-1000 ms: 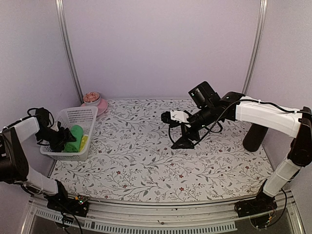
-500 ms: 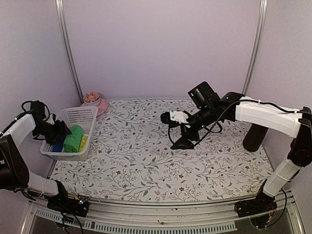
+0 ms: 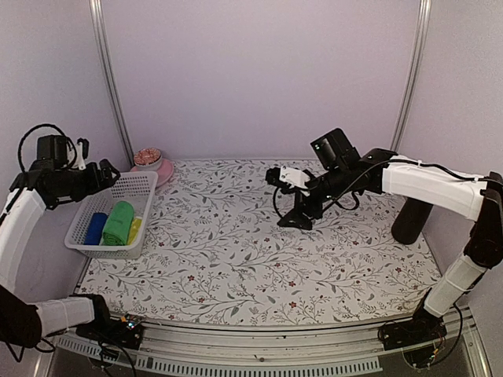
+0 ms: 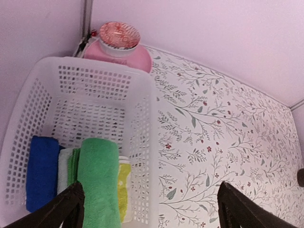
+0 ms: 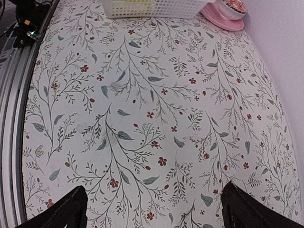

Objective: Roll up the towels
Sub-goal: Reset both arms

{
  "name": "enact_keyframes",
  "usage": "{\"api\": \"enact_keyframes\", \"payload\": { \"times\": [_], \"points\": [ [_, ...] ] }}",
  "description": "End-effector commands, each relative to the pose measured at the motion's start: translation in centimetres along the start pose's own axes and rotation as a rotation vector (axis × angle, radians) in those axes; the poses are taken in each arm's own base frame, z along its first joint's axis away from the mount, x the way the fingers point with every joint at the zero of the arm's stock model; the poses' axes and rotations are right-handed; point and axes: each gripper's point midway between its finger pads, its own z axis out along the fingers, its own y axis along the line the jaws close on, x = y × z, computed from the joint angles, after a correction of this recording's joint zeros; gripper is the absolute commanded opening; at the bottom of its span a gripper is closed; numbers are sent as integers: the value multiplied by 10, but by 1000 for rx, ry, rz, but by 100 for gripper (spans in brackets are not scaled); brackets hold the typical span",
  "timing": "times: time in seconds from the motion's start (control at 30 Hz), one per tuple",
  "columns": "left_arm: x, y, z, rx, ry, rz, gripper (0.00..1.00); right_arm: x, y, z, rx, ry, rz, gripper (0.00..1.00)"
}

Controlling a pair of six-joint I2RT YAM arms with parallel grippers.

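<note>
The bright green towel (image 3: 119, 222) (image 4: 99, 183) lies rolled in the white mesh basket (image 3: 132, 184) (image 4: 142, 118), with nothing gripping it. The yellow-lime towel (image 3: 135, 229) (image 4: 124, 190) is tucked between it and the basket's right wall. My left gripper (image 3: 104, 174) (image 4: 150, 187) hovers above the basket, open and empty. My right gripper (image 3: 295, 217) (image 5: 154, 187) hangs open over the bare floral tablecloth at centre right, with nothing between its fingers.
A blue rolled cloth (image 3: 96, 228) (image 4: 42, 173) lies at the basket's left side. A pink bowl with a patterned cup (image 3: 151, 163) (image 4: 121, 45) (image 5: 223, 14) stands behind the basket. A black cylinder (image 3: 409, 220) stands at the right wall.
My left gripper rose out of the basket, away from the green towel, and opened wider. My right gripper shifted slightly toward the back.
</note>
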Motion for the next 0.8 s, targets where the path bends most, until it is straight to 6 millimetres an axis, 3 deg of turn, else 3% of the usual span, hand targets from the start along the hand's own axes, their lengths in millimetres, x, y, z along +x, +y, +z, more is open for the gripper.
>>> {"api": "enact_keyframes", "payload": {
  "times": [0.0,0.17,0.3,0.4,0.53,0.63,0.77],
  "points": [
    [-4,-32,4,-16,-103,114,97,5,-69,-46,197,-100,187,99],
    [9,-82,27,24,-176,218,97,42,-137,-105,403,-167,416,99],
    [21,-129,40,2,-250,373,97,76,-165,-150,545,-183,543,99],
    [48,-172,47,54,-267,525,97,91,-161,-168,590,-174,556,99],
    [104,-218,59,153,-193,651,97,102,-140,-176,625,-164,555,99],
    [143,-238,61,160,-158,740,97,102,-126,-180,619,-188,565,99],
    [172,-247,58,185,-132,735,97,93,-110,-187,619,-248,498,99]
  ]
}}
